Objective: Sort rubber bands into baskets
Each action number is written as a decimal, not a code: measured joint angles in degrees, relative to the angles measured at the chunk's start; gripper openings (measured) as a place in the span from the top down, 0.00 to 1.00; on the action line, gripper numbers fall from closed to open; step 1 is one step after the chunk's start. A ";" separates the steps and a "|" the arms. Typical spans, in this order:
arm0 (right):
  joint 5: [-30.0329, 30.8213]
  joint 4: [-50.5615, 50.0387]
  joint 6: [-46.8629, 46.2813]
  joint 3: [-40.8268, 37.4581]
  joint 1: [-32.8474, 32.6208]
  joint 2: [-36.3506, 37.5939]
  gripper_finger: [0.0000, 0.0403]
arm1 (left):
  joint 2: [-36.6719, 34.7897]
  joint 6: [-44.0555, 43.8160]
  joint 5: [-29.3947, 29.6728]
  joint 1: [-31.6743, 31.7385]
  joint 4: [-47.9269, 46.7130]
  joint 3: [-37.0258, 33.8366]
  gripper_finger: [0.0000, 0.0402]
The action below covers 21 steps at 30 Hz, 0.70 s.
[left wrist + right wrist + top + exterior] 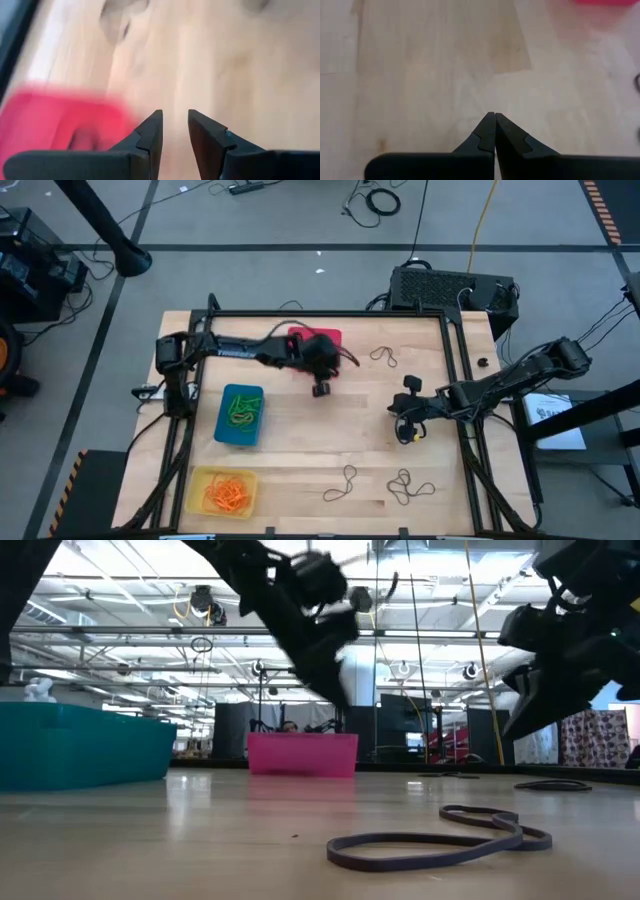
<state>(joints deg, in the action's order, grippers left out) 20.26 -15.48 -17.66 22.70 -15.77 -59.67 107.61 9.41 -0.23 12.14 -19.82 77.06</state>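
High view shows the wooden counter [300, 450] with three baskets near its left side. The red basket [328, 336] stands at the far edge, partly covered by the left arm. The blue basket [240, 415] is nearer the middle of the left side and has green rubber bands [241, 411] inside it. The yellow basket [223, 491] stands at the near left corner and holds orange rubber bands [228, 494].

Dark rubber bands lie loose on the bare wood: one small group [384, 357] at the far side, right of the red basket, and two more groups [342, 484] [408, 486] near the front edge, well apart from all baskets. In the low view one dark band [440, 837] lies flat on the wood close to the camera.

The left gripper [321, 388] is just beside the red basket, on the side toward the middle of the counter. In the left wrist view its fingers [150, 137] stand a little apart with nothing between them, and the red basket [60, 120] is close beside them.

The right gripper [404, 406] is over bare wood in the right half of the counter. In the right wrist view its fingers [487, 132] are pressed together and hold nothing.
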 joint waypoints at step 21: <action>-1.04 -9.30 -11.85 0.07 -0.13 5.78 1.00 | 32.07 2.41 -7.89 -15.02 42.11 16.79 0.75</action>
<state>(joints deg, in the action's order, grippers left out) 19.22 -24.78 -29.52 22.76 -15.90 -53.89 139.69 11.82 -8.12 -2.87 22.29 93.84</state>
